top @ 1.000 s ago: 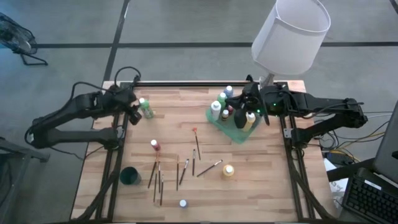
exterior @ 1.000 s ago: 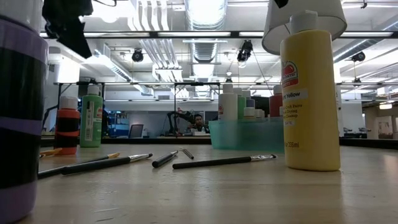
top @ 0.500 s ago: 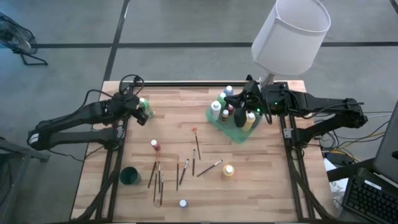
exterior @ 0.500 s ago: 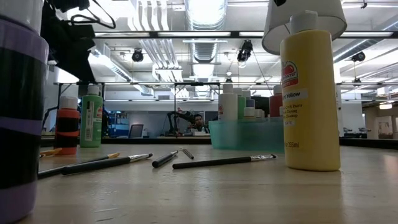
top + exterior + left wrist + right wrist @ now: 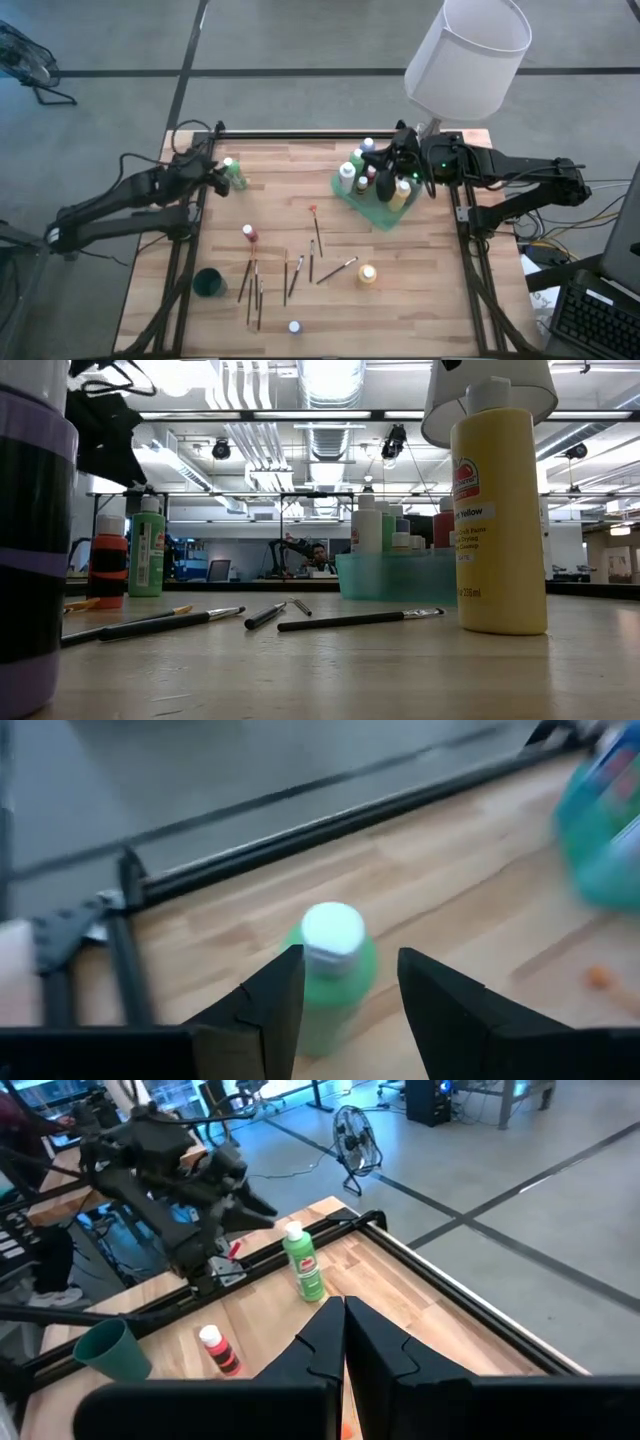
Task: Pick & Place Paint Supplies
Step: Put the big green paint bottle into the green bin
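- High view: We find the left gripper (image 5: 218, 180) near the table's left edge, just beside the green bottle (image 5: 236, 176), which stands upright near the far-left corner. A second ago the arm sat close in on the bottle; now it has sunk a little lower, still close to it. The right gripper (image 5: 392, 162) hovers over the tray (image 5: 385, 217) of bottles, unmoved. The brushes (image 5: 296, 275), the red bottle (image 5: 249, 234) and the yellow bottle (image 5: 367, 275) lie where they lay before.
- Low view: We see the left arm's dark bulk (image 5: 105, 435) hanging above the green bottle (image 5: 147, 550), lower and nearer it than a second ago. The red bottle (image 5: 108, 563) beside it is untouched.
- Left wrist view: Our fingers (image 5: 268, 1005) stand parted, the green bottle (image 5: 330, 965) framed between them but not yet clasped. We judge the grasp is about to begin.
- Right wrist view: The right fingers (image 5: 330, 1335) press together, holding nothing. Across the table stand the green bottle (image 5: 303, 1265), the red bottle (image 5: 218, 1350) and the cup (image 5: 110, 1348).
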Controlling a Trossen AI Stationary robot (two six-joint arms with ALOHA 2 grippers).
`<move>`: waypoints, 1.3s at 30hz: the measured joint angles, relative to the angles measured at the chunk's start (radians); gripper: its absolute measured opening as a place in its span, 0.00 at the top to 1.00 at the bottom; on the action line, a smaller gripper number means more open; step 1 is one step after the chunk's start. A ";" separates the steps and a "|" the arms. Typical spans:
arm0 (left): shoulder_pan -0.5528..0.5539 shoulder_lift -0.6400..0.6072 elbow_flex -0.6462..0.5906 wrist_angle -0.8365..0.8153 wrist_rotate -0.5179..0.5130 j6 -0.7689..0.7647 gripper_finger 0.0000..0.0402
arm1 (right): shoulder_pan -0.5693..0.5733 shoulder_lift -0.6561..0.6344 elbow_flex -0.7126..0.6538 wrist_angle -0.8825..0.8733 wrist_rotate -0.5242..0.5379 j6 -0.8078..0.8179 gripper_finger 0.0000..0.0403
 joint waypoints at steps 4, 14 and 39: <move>-0.001 -0.021 -0.067 0.096 0.011 -0.052 0.58 | -0.009 0.000 0.000 0.001 0.003 0.000 0.98; 0.000 -0.010 -0.203 0.282 -0.042 -0.019 0.58 | -0.012 0.000 0.000 0.002 0.004 0.004 0.98; 0.000 0.046 -0.316 0.610 -0.062 0.136 0.58 | -0.025 0.000 0.000 0.003 0.050 0.003 0.98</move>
